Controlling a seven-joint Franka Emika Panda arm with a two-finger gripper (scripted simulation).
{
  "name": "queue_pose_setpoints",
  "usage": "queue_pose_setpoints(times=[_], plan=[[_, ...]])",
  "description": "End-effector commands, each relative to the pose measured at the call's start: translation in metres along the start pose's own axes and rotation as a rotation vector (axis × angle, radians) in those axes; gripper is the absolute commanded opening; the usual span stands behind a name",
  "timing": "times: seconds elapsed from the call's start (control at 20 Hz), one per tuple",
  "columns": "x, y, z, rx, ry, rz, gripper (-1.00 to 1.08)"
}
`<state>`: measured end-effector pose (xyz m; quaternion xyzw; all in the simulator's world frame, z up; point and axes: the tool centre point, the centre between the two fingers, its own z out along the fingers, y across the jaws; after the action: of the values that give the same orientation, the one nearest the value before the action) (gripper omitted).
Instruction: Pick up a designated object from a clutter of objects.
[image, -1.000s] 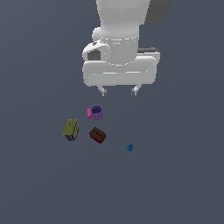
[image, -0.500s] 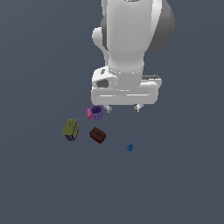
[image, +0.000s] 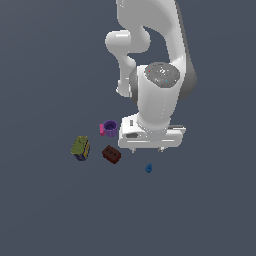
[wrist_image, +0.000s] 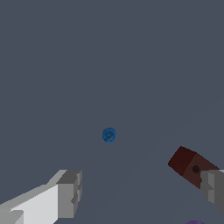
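Blue, tiny and narrow with a rounded bulbous end, the designated object (image: 148, 168) lies on the bare grey floor just below the white parallel-jaw gripper (image: 148, 149) in the exterior view, and in the wrist view it shows as a small round blue spot (wrist_image: 109, 134) ahead of the gap between the two grey fingertips (wrist_image: 70, 192). The gripper hangs above it with its jaws spread wide and nothing between them. Outward from there, the dark red-brown brick with holes in it sits near the blue piece toward the exterior view's left, then the purple mug with a pink handle (image: 109, 128) beside the gripper body, and farthest off the olive-yellow can (image: 80, 148). The main risk, as I judge it, is alignment: the piece is so small that a descent slightly off centre would let the fingers close on air or flick it away, and in the wrist view one fingertip overlaps the brick, so a wide descent could nudge that brick. How high the fingertips stand above the floor cannot be told. The second fingertip is cut off at the edge of the wrist view, only a sliver of the mug shows there, and the blue piece's narrow shape is too small to make out.
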<state>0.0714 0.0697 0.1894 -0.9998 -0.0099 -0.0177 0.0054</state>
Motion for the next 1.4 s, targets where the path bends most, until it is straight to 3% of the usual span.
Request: queue_pose_setpoints(times=[0.0,0.4,1.0,1.35], plan=[[0.002,-0.007,0.026,-0.003,-0.009,-0.004,1.0],[0.0,-0.023,0.081,-0.009,-0.03,-0.014,1.0],[-0.002,-0.026,0.102,-0.01,-0.036,-0.017,1.0],[-0.004,-0.026,0.136,-0.01,-0.036,-0.017,1.0]])
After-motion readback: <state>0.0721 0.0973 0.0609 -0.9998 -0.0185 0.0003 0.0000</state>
